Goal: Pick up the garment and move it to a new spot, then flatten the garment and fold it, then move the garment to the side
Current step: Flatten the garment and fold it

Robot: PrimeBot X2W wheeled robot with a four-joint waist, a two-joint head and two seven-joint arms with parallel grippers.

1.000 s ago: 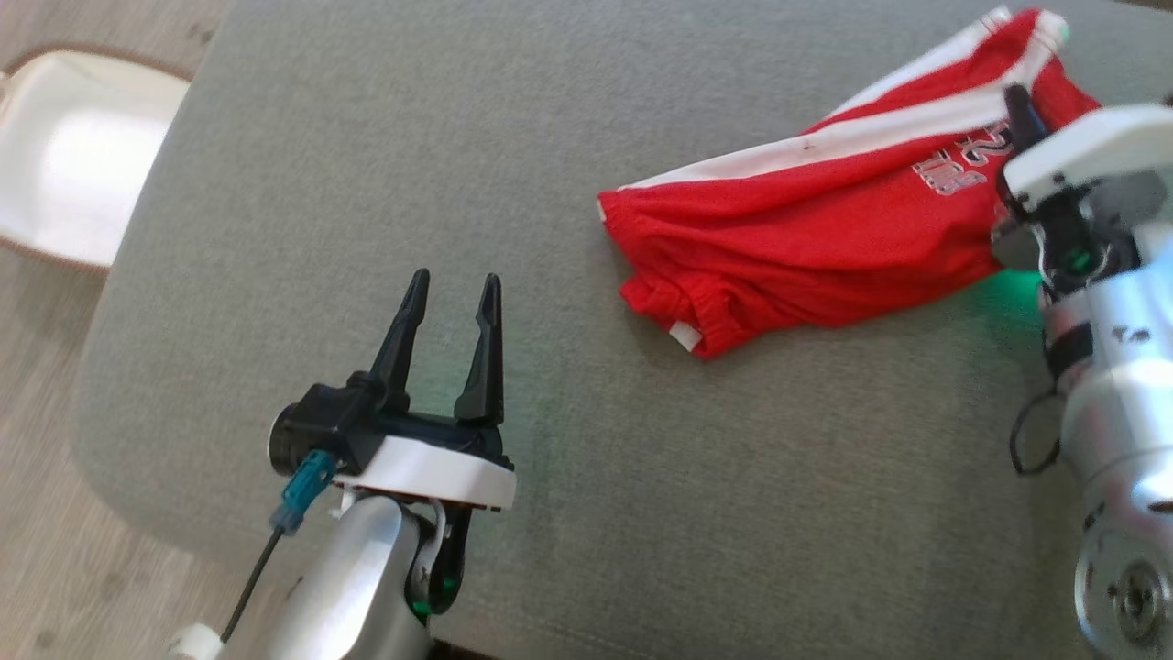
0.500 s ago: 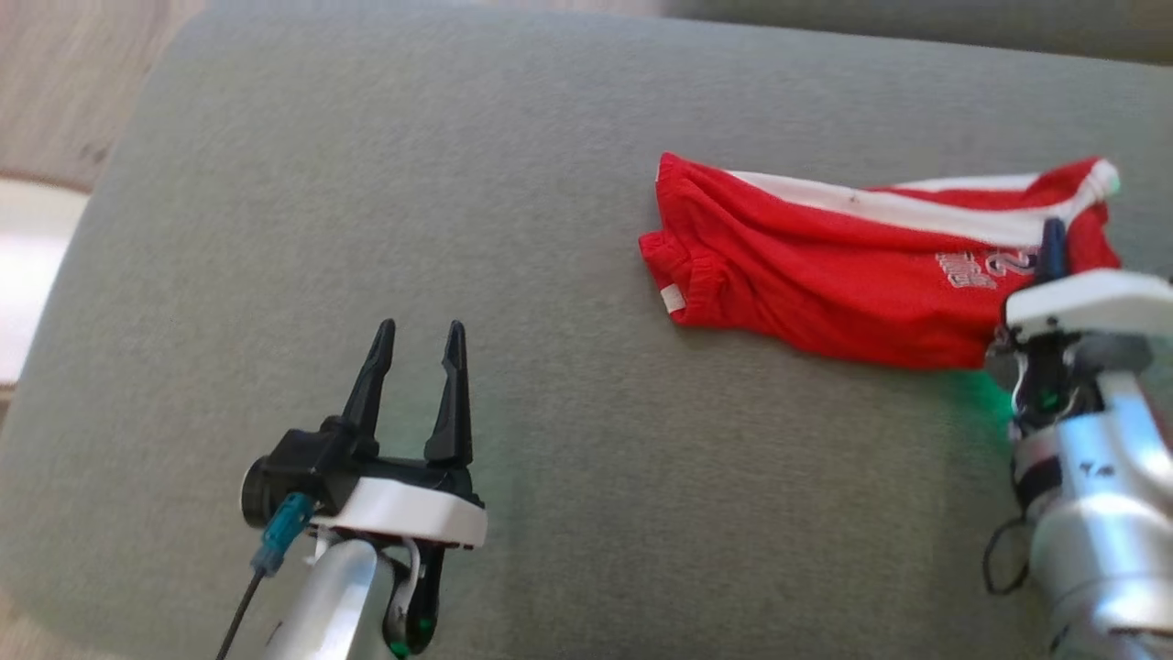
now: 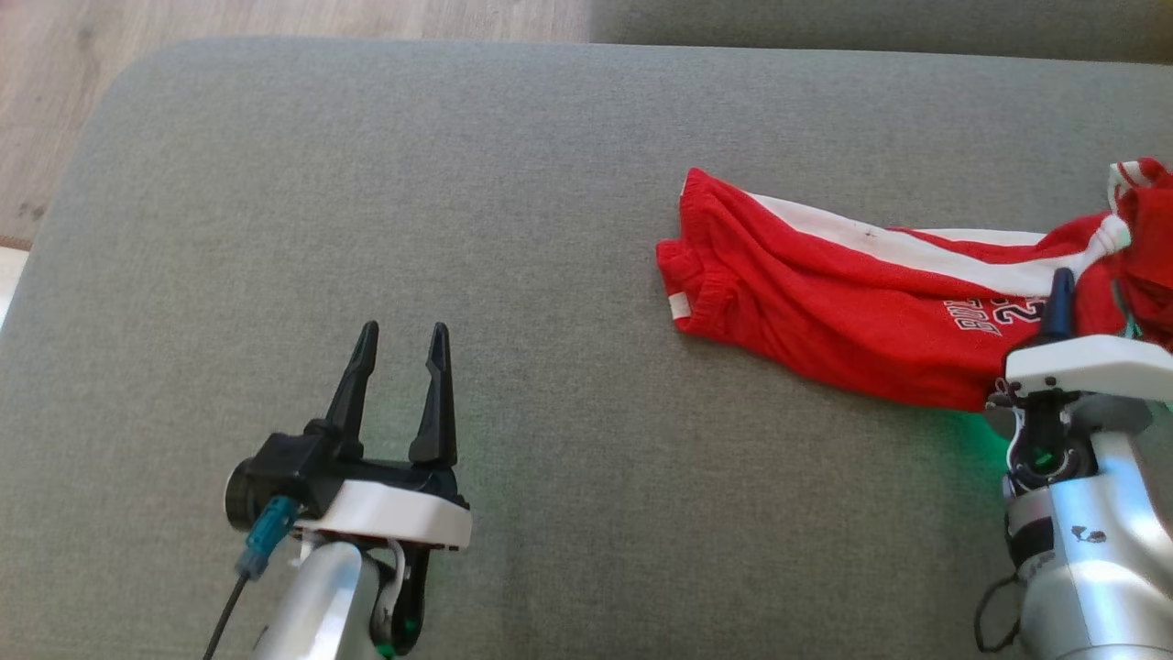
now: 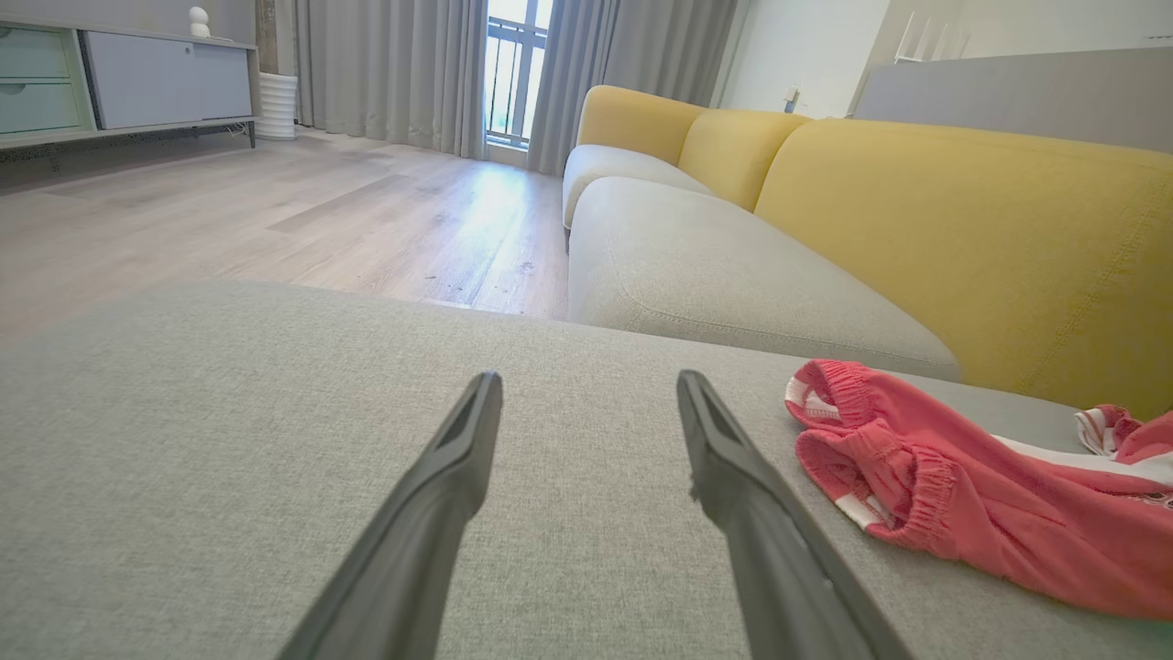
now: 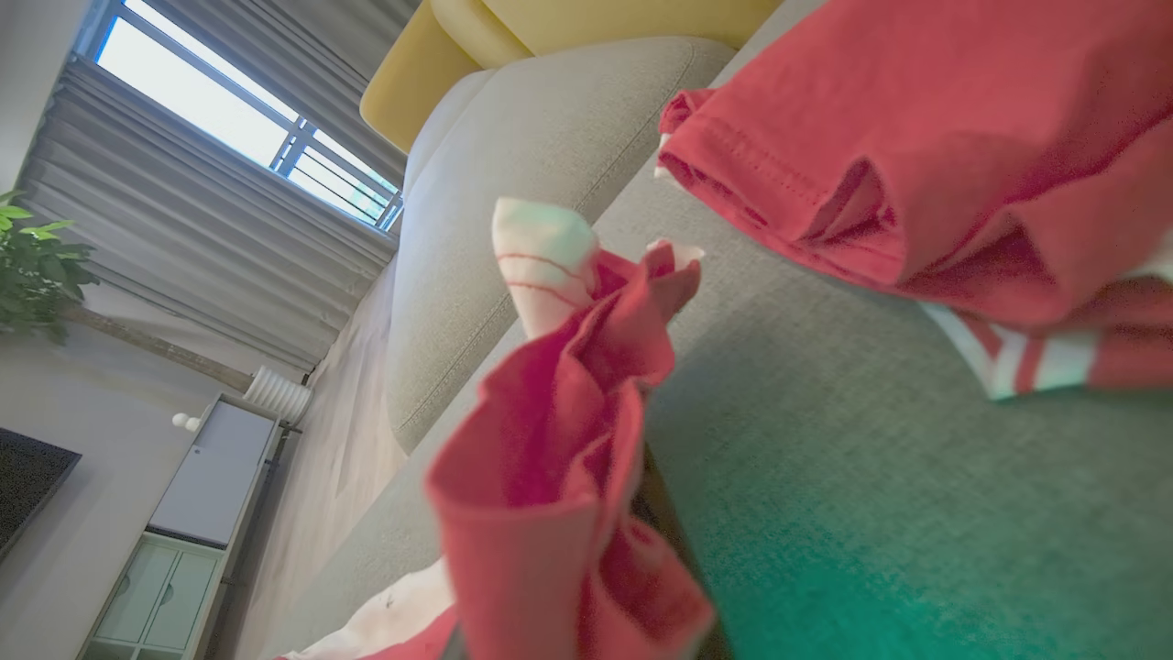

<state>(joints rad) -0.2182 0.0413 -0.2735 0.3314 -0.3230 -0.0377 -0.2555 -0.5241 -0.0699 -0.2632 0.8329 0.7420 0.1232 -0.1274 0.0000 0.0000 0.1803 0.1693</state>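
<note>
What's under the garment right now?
The grey cushion shows beside the garment and runs beneath it. Anything lying under the cloth is covered. One end is bunched in the shut right tool.

Left pincer (image 4: 586,403) gapes (empty) beside red garment (image 4: 962,495)

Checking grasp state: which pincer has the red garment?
The right pincer, shut on the red garment; the left pincer stands open, apart from it.

Head overhead, wrists low; all see the garment (image 3: 825,312).
</note>
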